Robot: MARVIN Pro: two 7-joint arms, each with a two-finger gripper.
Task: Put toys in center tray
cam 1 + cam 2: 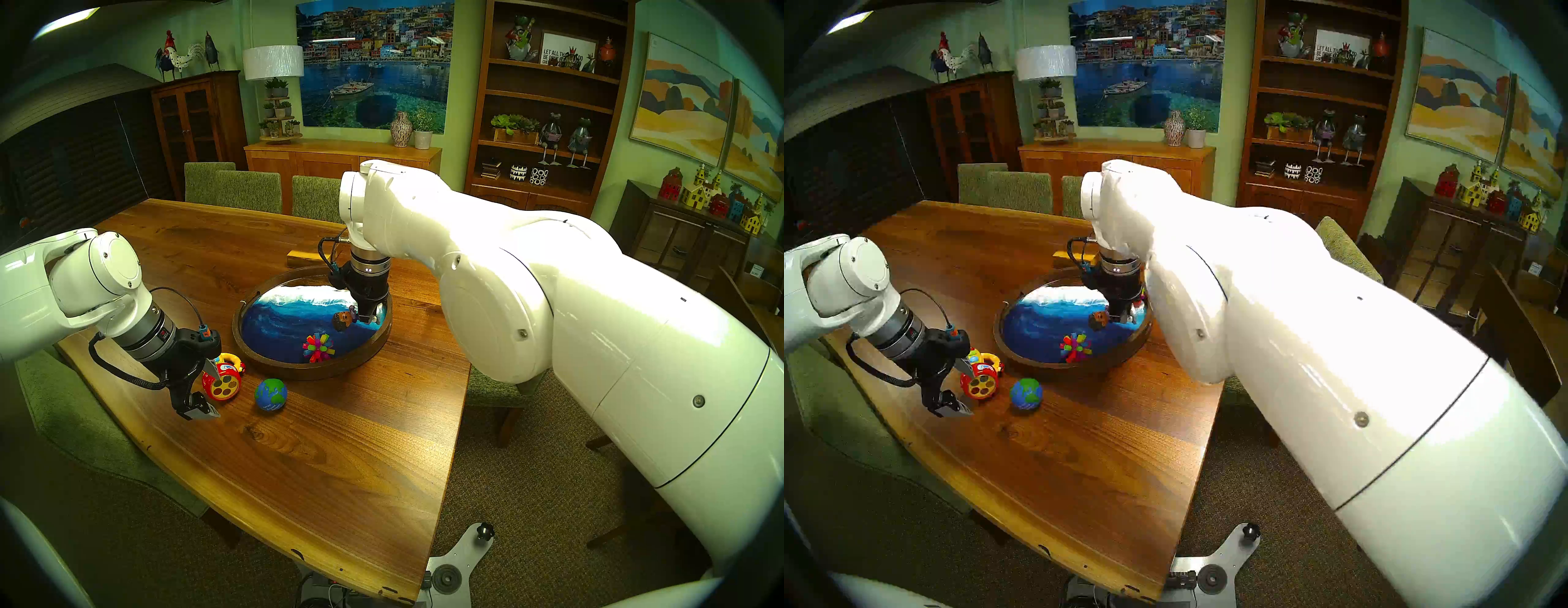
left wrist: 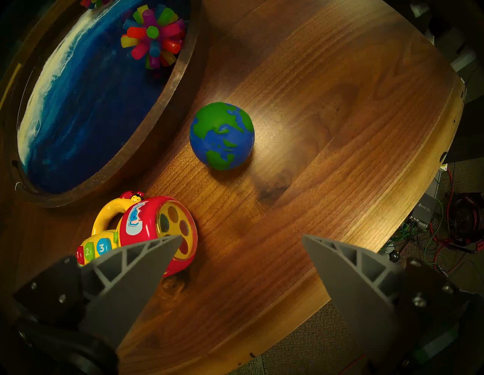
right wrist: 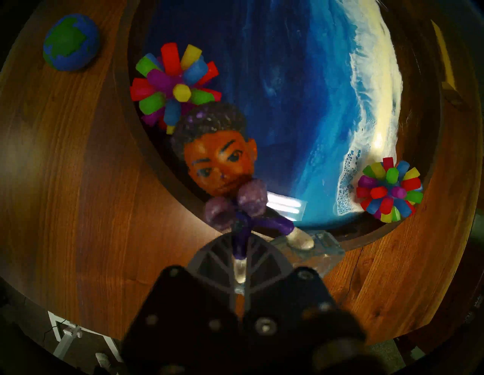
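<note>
The round ocean-wave tray (image 1: 314,372) sits mid-table. My right gripper (image 1: 368,319) is shut on a leg of the purple doll (image 3: 222,162), which it holds tilted over the tray's right side; whether the doll touches the tray I cannot tell. One spiky ball (image 1: 318,347) lies at the tray's near edge, and a second spiky ball (image 3: 390,193) lies at its far right. The globe ball (image 2: 222,136) and the red-yellow flashlight toy (image 2: 149,230) lie on the table near the tray. My left gripper (image 2: 242,237) is open and empty, one finger over the flashlight toy.
A yellowish wooden block (image 1: 303,257) lies on the table just behind the tray. Green chairs (image 1: 250,191) stand along the far and left sides. The table's curved front edge (image 2: 392,235) is close to the left of my left gripper.
</note>
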